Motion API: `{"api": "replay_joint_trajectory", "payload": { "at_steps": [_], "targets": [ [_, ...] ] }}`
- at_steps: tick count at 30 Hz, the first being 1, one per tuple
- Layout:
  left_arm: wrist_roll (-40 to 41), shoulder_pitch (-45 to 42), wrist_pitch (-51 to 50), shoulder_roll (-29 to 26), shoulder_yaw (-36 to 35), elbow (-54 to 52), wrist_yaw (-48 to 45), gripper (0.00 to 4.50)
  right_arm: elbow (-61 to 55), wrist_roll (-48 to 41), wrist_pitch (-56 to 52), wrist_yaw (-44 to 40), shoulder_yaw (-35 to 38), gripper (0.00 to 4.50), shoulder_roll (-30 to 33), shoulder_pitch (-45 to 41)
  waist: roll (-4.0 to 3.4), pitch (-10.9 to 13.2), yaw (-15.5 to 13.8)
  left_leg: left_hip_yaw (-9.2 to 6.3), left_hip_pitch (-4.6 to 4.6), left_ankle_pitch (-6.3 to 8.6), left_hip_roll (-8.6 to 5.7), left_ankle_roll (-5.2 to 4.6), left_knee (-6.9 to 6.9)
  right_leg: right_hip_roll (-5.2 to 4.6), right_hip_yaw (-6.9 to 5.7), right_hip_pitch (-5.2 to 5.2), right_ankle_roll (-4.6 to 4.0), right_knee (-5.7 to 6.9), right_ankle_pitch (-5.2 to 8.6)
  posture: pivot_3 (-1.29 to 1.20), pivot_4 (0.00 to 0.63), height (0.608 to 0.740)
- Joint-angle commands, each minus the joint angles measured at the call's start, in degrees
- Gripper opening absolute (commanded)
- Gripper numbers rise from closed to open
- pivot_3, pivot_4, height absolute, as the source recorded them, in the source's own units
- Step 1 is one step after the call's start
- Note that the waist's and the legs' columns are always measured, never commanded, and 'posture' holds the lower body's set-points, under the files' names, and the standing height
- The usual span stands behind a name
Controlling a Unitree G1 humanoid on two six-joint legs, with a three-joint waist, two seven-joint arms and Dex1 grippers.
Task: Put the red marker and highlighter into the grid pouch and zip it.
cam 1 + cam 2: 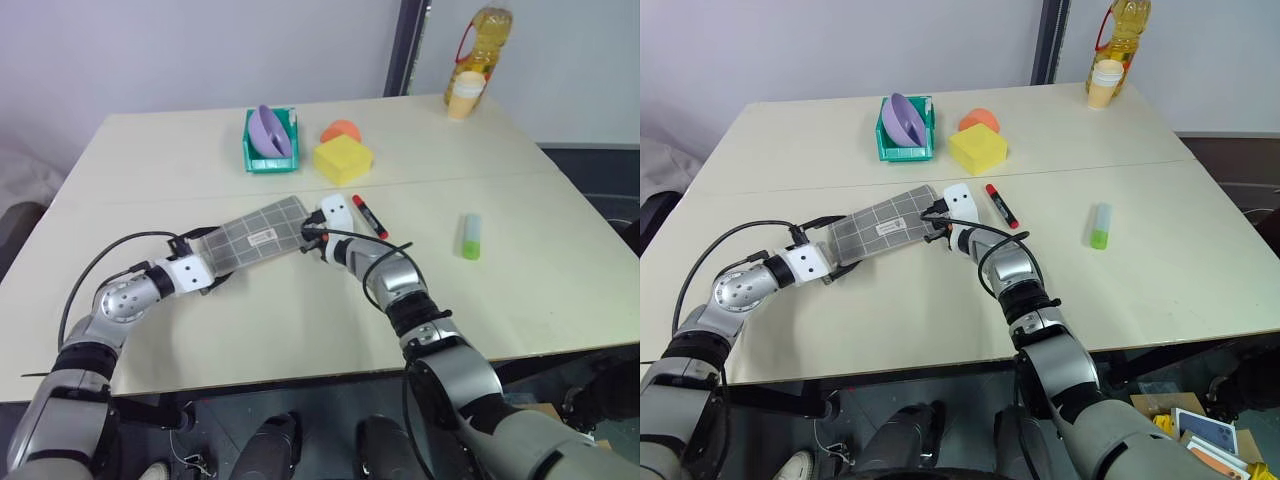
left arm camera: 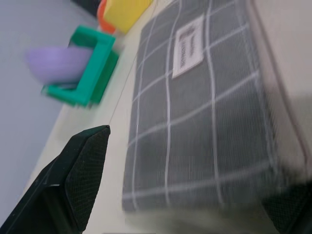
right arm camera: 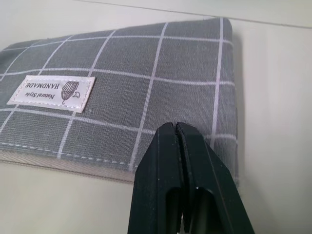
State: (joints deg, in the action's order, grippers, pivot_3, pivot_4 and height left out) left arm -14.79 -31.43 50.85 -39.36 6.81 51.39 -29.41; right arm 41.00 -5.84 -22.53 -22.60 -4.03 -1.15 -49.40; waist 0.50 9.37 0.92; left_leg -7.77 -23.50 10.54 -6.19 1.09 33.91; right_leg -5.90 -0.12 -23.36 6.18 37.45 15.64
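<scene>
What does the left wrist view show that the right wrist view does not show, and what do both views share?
Left wrist view alone: the green bin holding a purple bowl, the yellow block with an orange thing beside it, and the left hand, fingers apart at one short end of the grid pouch.

Right wrist view alone: the right hand, fingers pressed together above the pouch's other end, and the words printed on the label.

Both share: the pouch lying flat on the table.
</scene>
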Motion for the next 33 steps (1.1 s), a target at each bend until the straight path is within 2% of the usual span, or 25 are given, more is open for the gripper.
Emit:
{"api": "replay_joint_trajectory", "payload": {
  "at_steps": [1,7,12,15,18,24,28,33],
  "targets": [
    [-1.1,-1.9,4.2,0.6,1.6,2.7,0.8,3.16,-3.4,0.2,-0.6,0.2,-0.2,0.0,-0.2,0.5,0.0,0.0,0.2,0.0,0.0,0.0,0.0,0.0,0.0,0.0,0.0,0.0,0.0,0.01,0.0,0.0,0.15,0.74],
    [-1.0,-3.2,7.0,0.5,2.1,5.0,1.2,0.04,-4.5,0.5,-1.2,0.0,-0.7,0.0,0.0,1.3,0.01,0.0,0.3,0.01,-0.02,0.0,0.01,-0.01,0.0,0.01,0.01,0.03,0.01,0.09,0.0,0.0,0.15,0.74],
    [2.5,-2.2,5.4,1.2,0.5,3.5,0.3,0.04,-6.2,0.4,1.3,0.5,0.4,0.0,0.6,1.2,0.01,0.0,0.3,0.01,-0.02,-0.01,0.02,-0.01,0.0,0.02,0.02,0.02,0.01,0.1,0.0,0.0,0.15,0.74],
    [10.5,1.2,-3.9,3.4,-2.3,-4.1,-3.0,0.04,-13.7,1.0,3.7,-1.7,-0.1,0.0,4.2,3.2,-0.02,0.0,0.2,0.01,-0.03,-0.01,0.01,-0.01,0.0,0.02,0.03,0.01,0.01,0.1,0.0,0.0,0.15,0.74],
    [19.5,8.6,-18.6,6.4,-4.9,-20.3,-4.1,0.0,-24.2,-1.4,-1.6,-4.2,2.2,0.88,9.4,6.5,-0.01,0.0,0.3,0.01,-0.18,-0.01,0.0,-0.01,0.08,-0.01,0.06,0.0,0.05,0.08,0.02,0.0,0.15,0.74],
    [22.6,19.0,-35.6,9.6,-6.3,-40.8,-1.0,0.0,-39.6,-4.4,-13.8,-8.9,0.6,4.02,16.7,13.9,-0.02,0.0,0.6,-0.01,-0.36,-0.01,0.07,-0.02,0.08,0.04,0.08,-0.14,0.04,0.1,0.01,0.0,0.15,0.74],
    [22.6,22.0,-42.2,12.7,-5.9,-48.7,0.9,0.0,-43.7,-4.8,-16.7,-8.8,-1.6,4.02,16.4,16.9,-0.03,0.0,0.8,-0.01,-0.35,-0.01,0.1,-0.02,0.08,0.04,0.08,-0.13,0.02,0.1,0.01,0.0,0.15,0.74],
    [21.7,23.0,-46.3,15.1,-4.7,-53.7,0.9,0.0,-40.1,-3.7,-16.5,-6.1,-2.3,4.02,14.7,16.2,-0.02,0.0,0.1,0.0,-0.33,-0.01,0.08,-0.02,0.2,0.05,0.07,-0.06,0.02,0.1,0.01,0.0,0.15,0.74]
  ]
}}
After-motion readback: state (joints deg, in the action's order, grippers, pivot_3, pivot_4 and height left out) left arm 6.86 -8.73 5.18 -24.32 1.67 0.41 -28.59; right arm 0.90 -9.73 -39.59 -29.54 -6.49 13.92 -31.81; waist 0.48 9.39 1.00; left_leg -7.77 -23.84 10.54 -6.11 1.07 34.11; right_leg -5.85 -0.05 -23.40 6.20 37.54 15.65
